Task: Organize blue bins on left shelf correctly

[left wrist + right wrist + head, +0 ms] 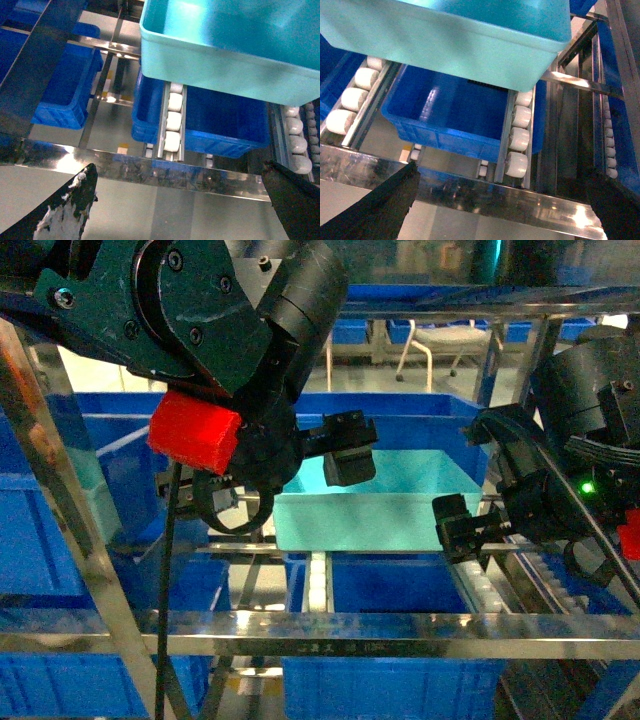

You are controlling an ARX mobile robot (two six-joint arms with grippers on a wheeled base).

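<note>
The light turquoise bin (370, 508) rests on the white roller tracks of the steel left shelf (320, 632), mid-level. My left gripper (348, 448) hovers at the bin's near left corner, and my right gripper (462, 525) at its near right corner. In the left wrist view the turquoise bin (225, 55) lies ahead of the open left gripper (180, 200), whose fingers (75, 202) straddle only the front rail (175, 175). The right wrist view shows the turquoise bin (445, 40) beyond the open right gripper (502, 205). Neither gripper touches it.
Dark blue ribbed bins (420, 585) sit on the level below, also as a dark bin (225, 122) and a dark bin (450, 115). More of these dark blue bins (60, 500) stand left and behind. Roller tracks (520, 135) and steel posts (60, 470) frame the bay.
</note>
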